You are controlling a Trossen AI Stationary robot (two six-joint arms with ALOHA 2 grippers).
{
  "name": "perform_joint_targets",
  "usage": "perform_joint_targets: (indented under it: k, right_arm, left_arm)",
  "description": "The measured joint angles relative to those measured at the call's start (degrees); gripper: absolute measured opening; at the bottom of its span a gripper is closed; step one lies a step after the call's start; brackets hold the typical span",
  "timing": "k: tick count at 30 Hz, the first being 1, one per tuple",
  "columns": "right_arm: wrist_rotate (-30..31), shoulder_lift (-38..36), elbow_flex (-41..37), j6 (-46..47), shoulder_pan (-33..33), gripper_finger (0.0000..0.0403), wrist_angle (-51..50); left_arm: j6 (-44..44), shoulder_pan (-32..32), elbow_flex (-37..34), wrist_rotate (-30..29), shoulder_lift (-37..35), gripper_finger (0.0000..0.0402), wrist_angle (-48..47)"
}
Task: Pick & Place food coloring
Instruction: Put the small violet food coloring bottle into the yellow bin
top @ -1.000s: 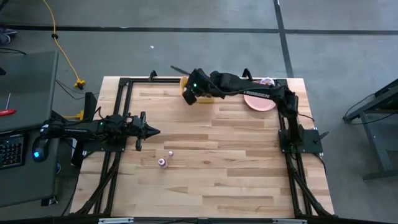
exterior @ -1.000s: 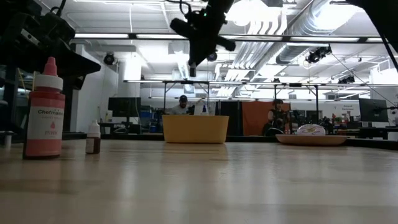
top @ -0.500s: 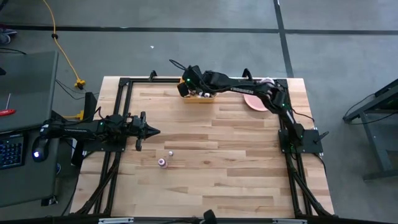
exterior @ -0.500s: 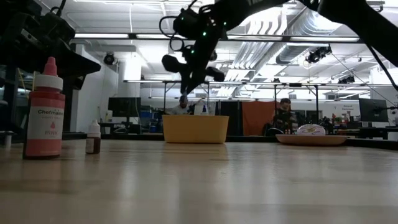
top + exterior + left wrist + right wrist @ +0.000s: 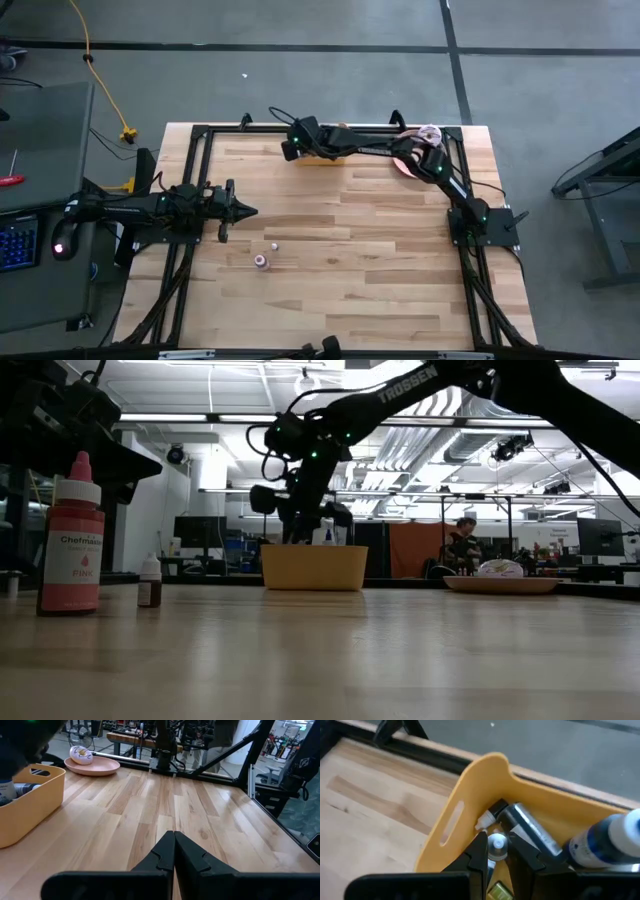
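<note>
Right wrist view: right gripper (image 5: pixel 496 851) pinches 1 small bottle (image 5: pixel 496 845) over the bin (image 5: pixel 470 785). Off-centre release could bounce it off the rim. 2 bottles (image 5: pixel 261 261) remain on the table.

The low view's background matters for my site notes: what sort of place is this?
Probably a robotics lab or workshop: exposed ceiling ducts, workbenches with monitors and seated people behind the wooden table.
</note>
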Motion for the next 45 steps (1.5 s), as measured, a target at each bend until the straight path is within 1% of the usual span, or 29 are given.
perform_joint_targets:
  k: [9,22,28,39,45]
  right_arm:
    - [-1.65,2.36,0.09,0.85,0.00,0.0042,1.67]
    - [-3.36,2.80,0.09,-0.72,-0.04,0.0043,-0.50]
    - [-3.67,2.80,0.09,-0.22,0.11,0.0083,-0.80]
    - [-5.05,2.80,0.09,-1.75,0.11,0.0084,-0.69]
    - [-7.14,2.58,0.09,-3.79,0.11,0.0107,1.25]
  left_arm:
    - [0.00,0.00,0.01,0.00,0.00,0.0001,0.00]
    - [0.00,0.00,0.02,-0.07,0.00,0.0001,0.00]
    - [0.00,0.02,0.01,-0.08,-0.01,0.0001,0.00]
    - [0.00,0.02,0.01,-0.11,-0.02,0.0001,0.00]
    - [-0.02,0.00,0.02,-0.13,-0.01,0.0001,0.00]
